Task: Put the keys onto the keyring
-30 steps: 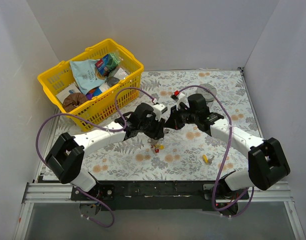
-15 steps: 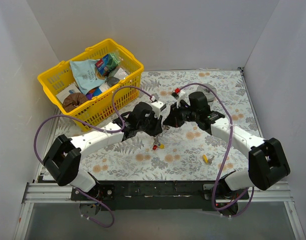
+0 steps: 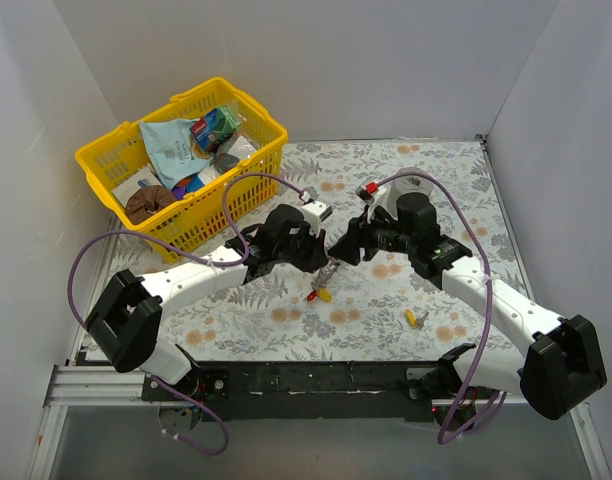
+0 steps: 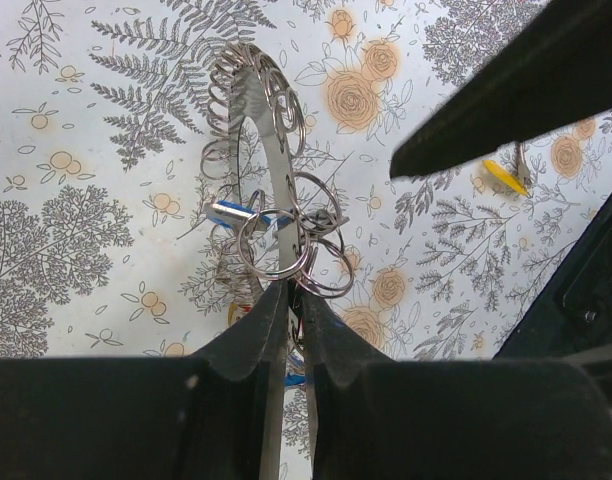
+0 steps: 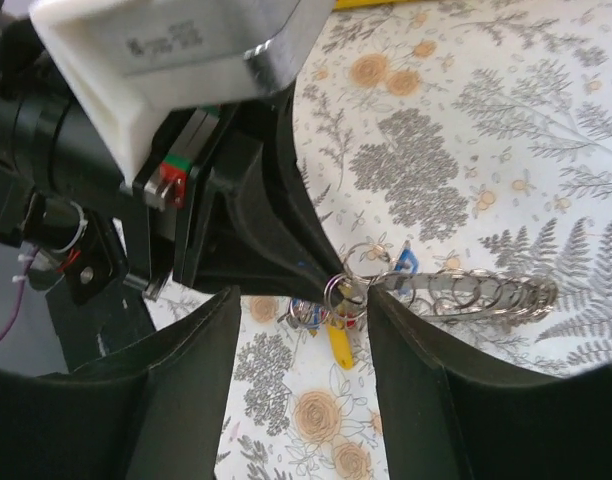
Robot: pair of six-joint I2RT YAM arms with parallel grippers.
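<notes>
The keyring (image 4: 248,120) is a shiny silver band seen edge-on, hung with small split rings. My left gripper (image 4: 294,296) is shut on its lower edge and holds it above the floral mat. A blue-headed key (image 4: 229,212) hangs on the rings. In the right wrist view the keyring (image 5: 476,293) juts right from the left fingers (image 5: 256,230), and a yellow key (image 5: 339,345) dangles below with red and blue ones. My right gripper (image 5: 306,330) stands open just short of the ring, holding nothing. From above, both grippers (image 3: 321,262) (image 3: 339,250) meet mid-table.
A loose yellow key (image 3: 410,318) lies on the mat (image 3: 286,315) at front right with a small silver key (image 3: 422,320) beside it. A yellow basket (image 3: 241,200) of packets fills the back left. A grey roll (image 3: 414,178) sits behind the right arm.
My right gripper has opened and risen a little, off the ring. My left gripper has shut on the keyring, and the hanging keys have shifted slightly right.
</notes>
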